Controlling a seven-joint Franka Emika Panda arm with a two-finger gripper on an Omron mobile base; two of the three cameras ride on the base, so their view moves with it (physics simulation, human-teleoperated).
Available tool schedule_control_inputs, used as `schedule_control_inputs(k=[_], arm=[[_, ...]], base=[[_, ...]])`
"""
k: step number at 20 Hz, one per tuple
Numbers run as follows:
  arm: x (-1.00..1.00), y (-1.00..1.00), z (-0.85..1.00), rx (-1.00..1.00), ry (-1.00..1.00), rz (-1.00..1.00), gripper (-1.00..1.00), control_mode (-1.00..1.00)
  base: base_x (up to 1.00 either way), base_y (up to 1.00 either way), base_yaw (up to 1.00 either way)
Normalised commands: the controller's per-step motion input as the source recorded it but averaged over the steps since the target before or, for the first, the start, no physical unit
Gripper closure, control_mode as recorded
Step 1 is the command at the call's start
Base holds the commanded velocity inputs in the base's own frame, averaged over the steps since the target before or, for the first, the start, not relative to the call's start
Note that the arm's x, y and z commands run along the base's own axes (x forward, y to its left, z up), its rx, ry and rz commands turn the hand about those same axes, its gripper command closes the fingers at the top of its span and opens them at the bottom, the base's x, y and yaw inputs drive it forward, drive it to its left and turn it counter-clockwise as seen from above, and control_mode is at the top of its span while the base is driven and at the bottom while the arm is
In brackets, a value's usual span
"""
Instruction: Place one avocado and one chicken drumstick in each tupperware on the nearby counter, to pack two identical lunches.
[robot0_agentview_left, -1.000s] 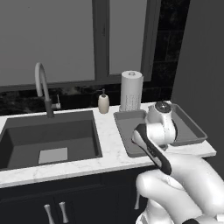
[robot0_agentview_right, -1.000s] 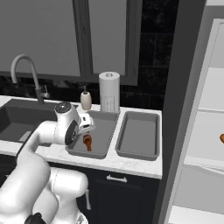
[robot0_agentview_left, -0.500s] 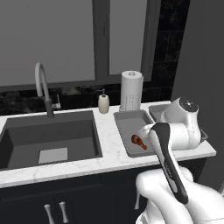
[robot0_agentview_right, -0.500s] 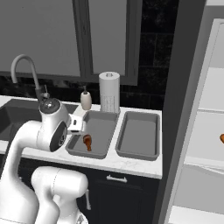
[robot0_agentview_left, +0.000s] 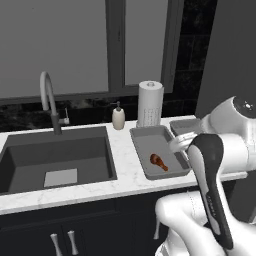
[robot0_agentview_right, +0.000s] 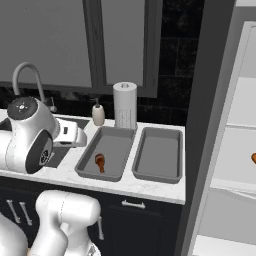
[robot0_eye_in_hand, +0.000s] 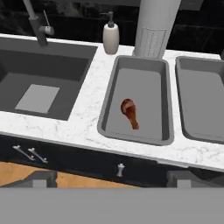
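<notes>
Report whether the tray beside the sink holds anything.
Not empty: the left tray holds one chicken drumstick lying flat; no avocado in it.

2 trays side by side on counter (robot0_agentview_right: 150, 189), R of sink (robot0_agentview_left: 55, 160). Drumstick (robot0_agentview_right: 99, 161) in L tray (robot0_agentview_right: 107, 152); R tray (robot0_agentview_right: 160, 155) just beside. Soap bottle (robot0_agentview_left: 118, 117) & paper towel roll (robot0_agentview_left: 150, 104) behind L tray. Faucet (robot0_agentview_left: 49, 100) behind sink.

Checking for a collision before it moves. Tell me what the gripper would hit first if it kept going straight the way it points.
Probably the left tray on the counter, near the drumstick lying in it. The hand view centres on that spot with nothing in between. The gripper is open and empty; depth is hard to judge.
</notes>
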Motion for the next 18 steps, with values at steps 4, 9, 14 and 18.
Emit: schedule_control_inputs(k=[4,9,14,18], arm=[[-0.99,0.0,0.61,0.0,-0.11,0.0,-1.0,-1.0],[0.0,0.0,0.0,0.0,0.0,0.0,-1.0,1.0],[0.0,0.0,0.0,0.0,0.0,0.0,-1.0,1.0],[0.0,0.0,0.0,0.0,0.0,0.0,-1.0,1.0]], base=[[0.0,0.0,0.0],[-1.0,0.0,0.0],[-1.0,-0.13,-0.02],[-0.49,-0.69,-0.04]])
